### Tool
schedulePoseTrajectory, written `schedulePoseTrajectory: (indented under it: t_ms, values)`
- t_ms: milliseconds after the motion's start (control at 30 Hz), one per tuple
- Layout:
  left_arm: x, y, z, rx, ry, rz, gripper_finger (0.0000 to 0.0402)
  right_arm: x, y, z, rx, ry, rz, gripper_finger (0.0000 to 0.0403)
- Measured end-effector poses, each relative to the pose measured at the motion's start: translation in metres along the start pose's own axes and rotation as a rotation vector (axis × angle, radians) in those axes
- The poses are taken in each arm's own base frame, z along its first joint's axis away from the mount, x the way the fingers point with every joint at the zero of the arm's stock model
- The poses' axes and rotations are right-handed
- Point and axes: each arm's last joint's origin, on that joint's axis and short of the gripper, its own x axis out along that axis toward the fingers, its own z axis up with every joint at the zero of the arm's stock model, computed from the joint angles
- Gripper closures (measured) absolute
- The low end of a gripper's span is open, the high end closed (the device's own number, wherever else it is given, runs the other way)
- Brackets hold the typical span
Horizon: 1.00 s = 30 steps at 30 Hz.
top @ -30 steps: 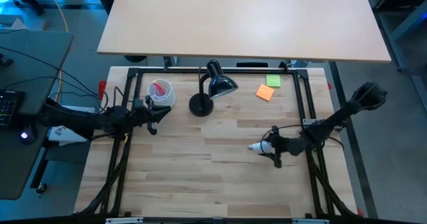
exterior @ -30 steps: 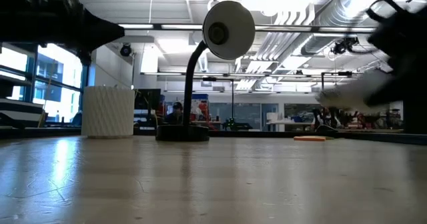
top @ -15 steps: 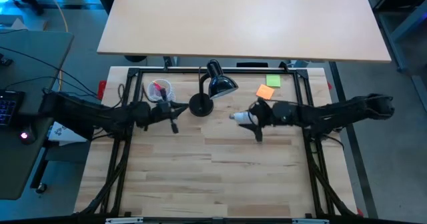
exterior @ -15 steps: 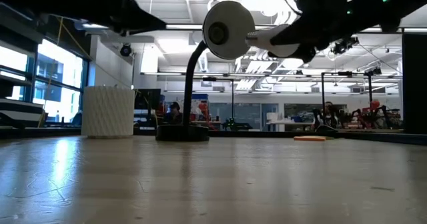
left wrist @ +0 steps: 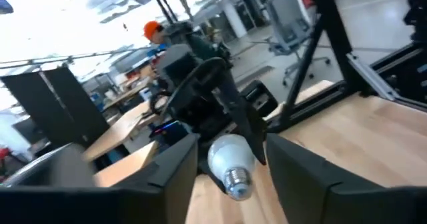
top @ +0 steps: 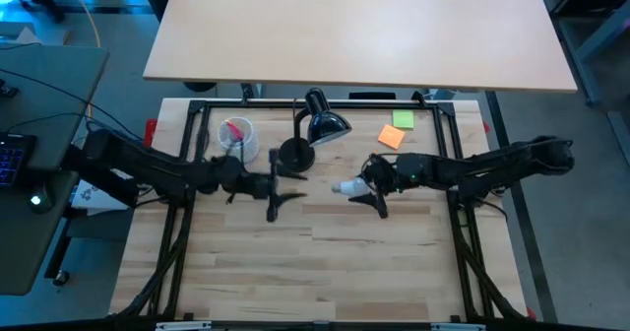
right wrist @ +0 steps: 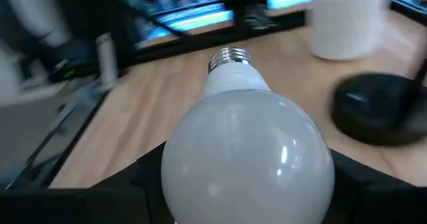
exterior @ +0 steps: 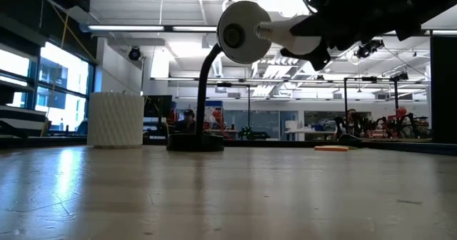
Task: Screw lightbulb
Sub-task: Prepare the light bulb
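The white lightbulb [top: 346, 187] hangs above the table's middle, held in my right gripper [top: 374, 185], which reaches in from the table's right. Its silvery screw base [right wrist: 229, 57] points toward the table's left. In the low view the lightbulb [exterior: 285, 33] is level with the black desk lamp's head [exterior: 245, 31]. The lamp [top: 313, 134] stands on its round foot [top: 295, 155] near the far edge. My left gripper [top: 282, 188] hovers open just left of the bulb, facing it, with nothing between its fingers. My right gripper pinches the bulb's round glass globe [right wrist: 183, 174] between its two fingers, one on either side. The fingers come in about level from the table's right. The bulb is lifted clear of the table and lies roughly level, screw base away from the gripper.
A white ribbed cup [top: 236, 135] with pink items stands left of the lamp. Orange and green sticky notes [top: 394, 132] lie at the far right. Black frame rails [top: 448, 144] border the table. The near half of the wooden tabletop [top: 315, 272] is bare.
My right gripper has carried the bulb up from the near right toward the table's middle, in front of the lamp. My left gripper has gone from beside the cup toward the table's middle, risen, rolled, and opened.
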Motion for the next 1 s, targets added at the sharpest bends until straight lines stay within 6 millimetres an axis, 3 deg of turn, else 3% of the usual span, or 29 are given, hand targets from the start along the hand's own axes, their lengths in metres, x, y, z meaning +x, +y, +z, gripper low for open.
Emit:
schedulePoseTrajectory:
  t_ms: [200,467,1000]
  values:
    - [0.039,-0.022,0.009,0.029,0.064,0.037,0.016,-0.001,0.002,0.01,-0.027,-0.092,0.071,0.0168]
    - [0.074,-0.024,0.021,0.045,0.107,0.033,0.0125,-0.001,0.006,0.013,-0.02,-0.128,0.125,0.0168]
    - [0.078,-0.014,0.012,-0.108,0.209,0.05,0.0125,-0.002,0.014,0.02,-0.032,-0.204,0.161,0.0168]
